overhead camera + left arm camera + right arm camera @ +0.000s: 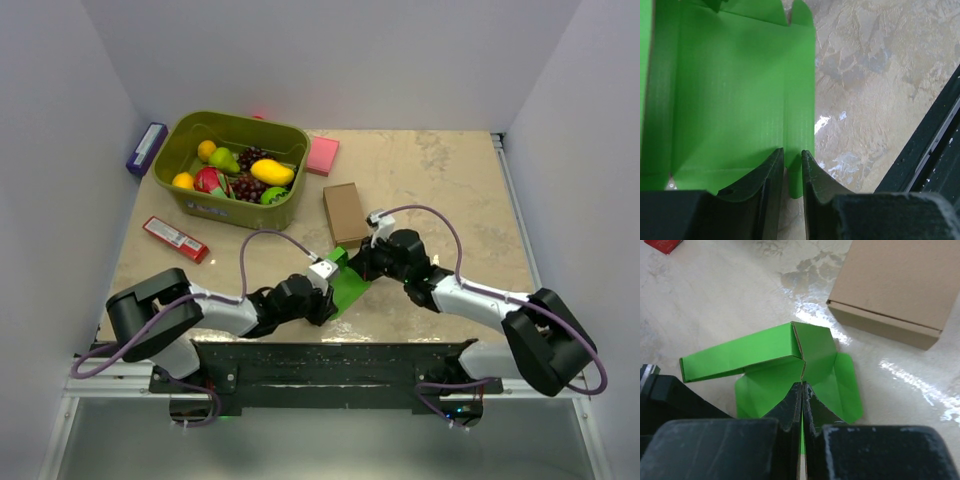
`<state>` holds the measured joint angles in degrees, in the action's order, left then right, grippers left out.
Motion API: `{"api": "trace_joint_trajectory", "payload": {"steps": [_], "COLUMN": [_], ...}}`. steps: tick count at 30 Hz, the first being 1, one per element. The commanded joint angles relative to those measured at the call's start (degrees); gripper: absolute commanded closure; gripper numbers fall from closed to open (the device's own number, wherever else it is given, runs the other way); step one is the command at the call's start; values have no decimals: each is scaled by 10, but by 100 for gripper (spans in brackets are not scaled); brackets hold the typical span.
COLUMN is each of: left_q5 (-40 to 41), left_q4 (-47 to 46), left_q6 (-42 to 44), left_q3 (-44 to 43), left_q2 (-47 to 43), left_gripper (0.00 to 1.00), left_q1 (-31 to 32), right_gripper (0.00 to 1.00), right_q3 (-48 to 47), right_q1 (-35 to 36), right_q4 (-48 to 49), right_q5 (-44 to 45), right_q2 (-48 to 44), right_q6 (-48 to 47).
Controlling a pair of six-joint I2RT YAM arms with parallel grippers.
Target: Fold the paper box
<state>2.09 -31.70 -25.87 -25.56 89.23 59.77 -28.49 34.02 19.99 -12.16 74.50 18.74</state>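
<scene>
The paper box is bright green card, partly folded, lying on the table between my two grippers. In the right wrist view it has one long panel raised and a rounded flap flat on the table. My right gripper is shut on a thin edge of the card, with a green sliver showing between the closed jaws. My left gripper sits over the near edge of the sheet. Its jaws stand a narrow gap apart, and a green flap shows flat behind them, not clamped.
A brown cardboard box lies just behind the green card, close to the right gripper, also in the right wrist view. An olive basket of toy fruit stands at the back left with a pink pad beside it. A red packet lies at the left.
</scene>
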Motion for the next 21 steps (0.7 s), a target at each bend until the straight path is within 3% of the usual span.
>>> {"api": "trace_joint_trajectory", "payload": {"steps": [1, 10, 17, 21], "left_q5": [2, 4, -16, -30], "left_q4": [52, 74, 132, 168], "left_q6": [24, 30, 44, 51], "left_q3": [-7, -22, -64, -83], "left_q2": [24, 3, -69, -128], "left_gripper": [74, 72, 39, 31], "left_q1": [-7, -10, -10, -10], "right_gripper": [100, 100, 100, 100], "right_q3": [4, 19, -1, -17], "right_q1": [36, 43, 45, 44], "right_q4": [-14, -9, -75, -120], "right_q5": [58, 137, 202, 231], "right_q2": [1, 14, -24, -33], "right_q6": [59, 129, 177, 200]}}
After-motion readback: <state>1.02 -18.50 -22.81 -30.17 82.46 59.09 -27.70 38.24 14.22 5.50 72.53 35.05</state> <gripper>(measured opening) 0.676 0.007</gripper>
